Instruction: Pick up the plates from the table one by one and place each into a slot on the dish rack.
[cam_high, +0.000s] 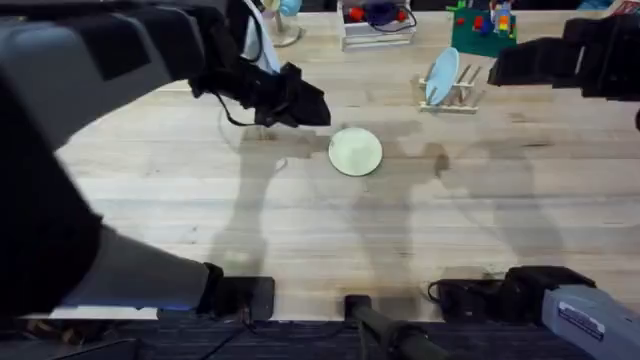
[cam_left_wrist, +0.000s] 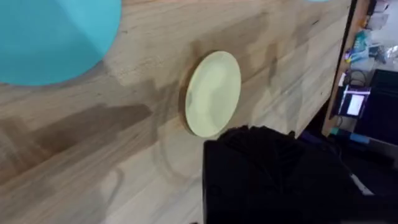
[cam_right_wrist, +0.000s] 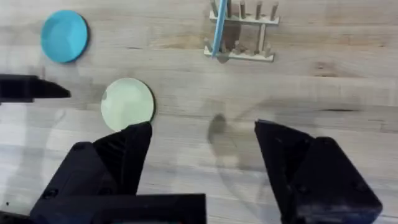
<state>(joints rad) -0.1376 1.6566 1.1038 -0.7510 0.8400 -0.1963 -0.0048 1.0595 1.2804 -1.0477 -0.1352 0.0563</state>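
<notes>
Three plates: a cream-yellow plate flat mid-table, a sky-blue plate flat beyond it, and a paler blue plate upright in the dish rack. The right gripper is spread wide and empty; I cannot tell about the left gripper hanging near the cream one.

Left arm comes up huge and blurry along the left side of the overhead frame, its end effector sitting upper middle-left. Right end effector hangs with fingers spread wide, its arm at the upper right.
</notes>
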